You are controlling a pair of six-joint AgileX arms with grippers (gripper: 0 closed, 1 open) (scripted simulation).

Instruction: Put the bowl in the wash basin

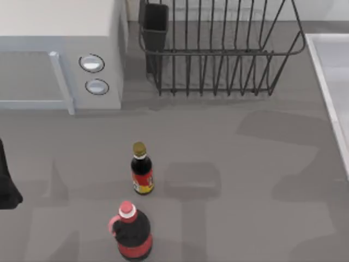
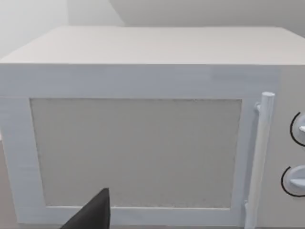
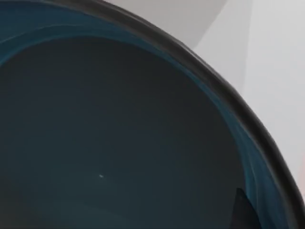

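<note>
1. The bowl [image 3: 105, 138] sits very close to the right wrist camera: a wide round curve, smooth and glossy, dark teal inside, with a lighter blue band under a thin dark rim. Nothing lies in the part of it that can be seen. A pale flat surface lies beyond its rim.
2. A small dark tip [image 3: 244, 212] rises against the bowl's inner wall in the right wrist view; I cannot tell how the right gripper's jaws stand.
3. Near the counter's front edge stands a squat round jug [image 1: 131, 233] with dark contents, a red lower band, a red handle and a red cap.
4. Just behind the jug stands a slim dark bottle [image 1: 142, 169] with a gold cap and a red-and-yellow label; its writing is too small to read.
5. The left arm [image 1: 6, 185] is parked at the counter's left edge; a dark finger [image 2: 93, 214] shows in its wrist view, and the jaws' state cannot be told.
6. At the far left corner sits a white boxy microwave [image 1: 60, 43] with a matte grey door panel, a vertical bar handle and two round knobs.
7. Along the far edge stands a dark wire dish rack [image 1: 218, 52] with a dark cup-shaped holder at its left end.
8. At the right edge runs the wash basin [image 1: 330, 76], pale, smooth and raised-rimmed.
</note>
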